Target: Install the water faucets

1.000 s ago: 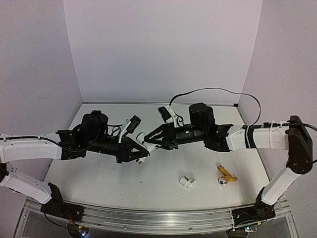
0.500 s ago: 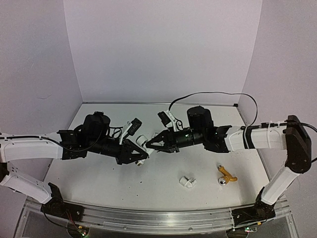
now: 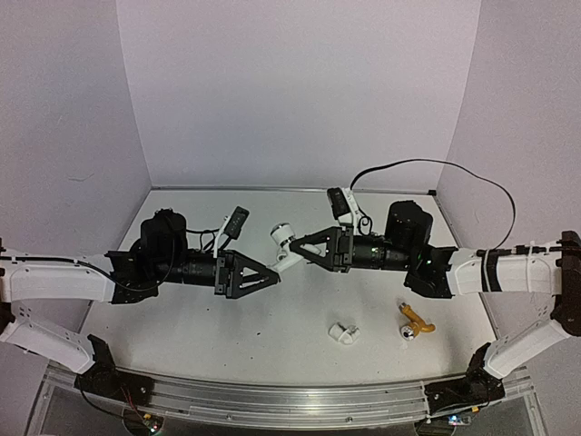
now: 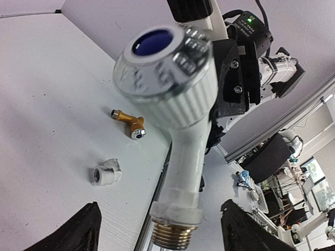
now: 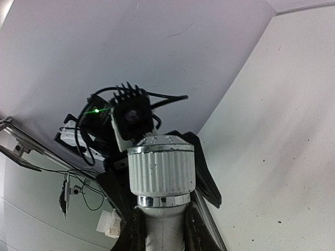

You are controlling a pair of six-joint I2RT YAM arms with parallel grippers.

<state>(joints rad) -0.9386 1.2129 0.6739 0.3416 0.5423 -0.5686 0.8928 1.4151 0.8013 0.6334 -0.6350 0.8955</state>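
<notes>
White table [image 3: 182, 318] under both arms. Left fingers [image 4: 70, 235] spread wide, gripping nothing, held level above table left of center. Right fingers [image 3: 316, 247] pinching stem of white faucet [image 3: 282, 238], lifted in mid-air over table center. Ribbed knob with blue cap at far end, brass thread pointing toward left fingers, close to their tips; contact cannot tell. Yellow faucet [image 3: 416, 320] lying on table at front right, well apart from both sets of fingers. Small white fitting [image 3: 343, 333] on table near it, to its left.
</notes>
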